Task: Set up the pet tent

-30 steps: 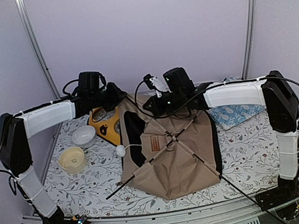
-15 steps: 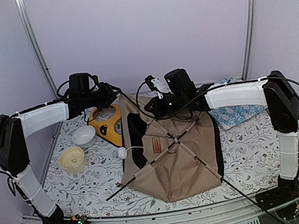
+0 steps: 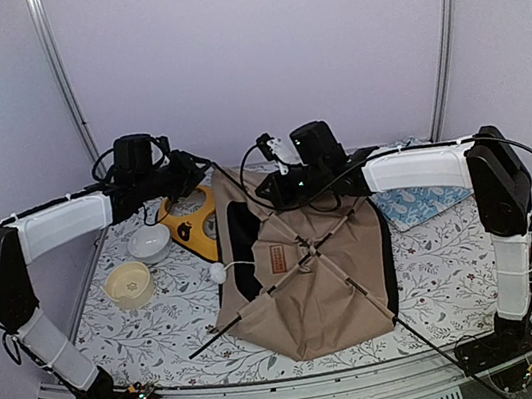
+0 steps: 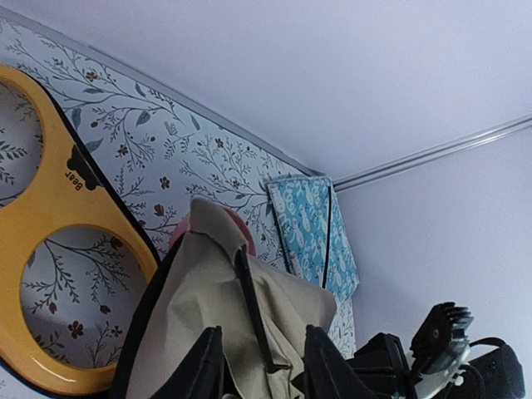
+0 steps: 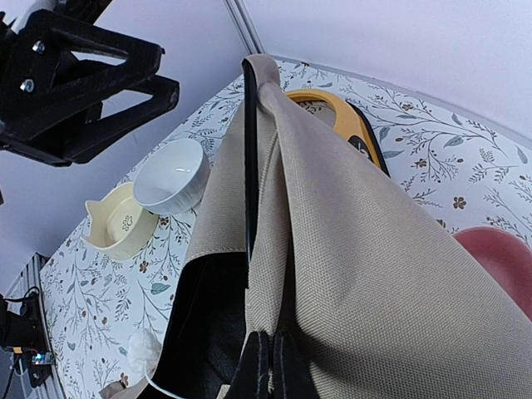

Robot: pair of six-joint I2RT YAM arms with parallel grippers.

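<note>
The pet tent [image 3: 308,274] lies part-collapsed on the table, tan canvas with black crossing poles, a brown label patch [image 3: 277,254] and a white pom-pom [image 3: 215,269]. My right gripper [image 3: 267,191] is shut on the tent's back top edge and holds it up. In the right wrist view its fingers [image 5: 270,341] pinch a fold of tan fabric [image 5: 357,274] beside a black pole. My left gripper [image 3: 191,176] hangs open above the yellow feeder, left of the tent's raised tip. In the left wrist view its jaws [image 4: 262,332] stand apart, with tent fabric [image 4: 216,332] beyond them.
A yellow double-bowl feeder [image 3: 188,217] lies at the back left, with a white bowl [image 3: 149,242] and a cream bowl [image 3: 129,284] in front of it. A blue patterned cushion [image 3: 424,203] lies at the back right. A red object [image 5: 499,258] shows behind the tent.
My left arm has drawn back to the left and risen, taking its open gripper away from the tent's tip. The right gripper and the tent have hardly moved.
</note>
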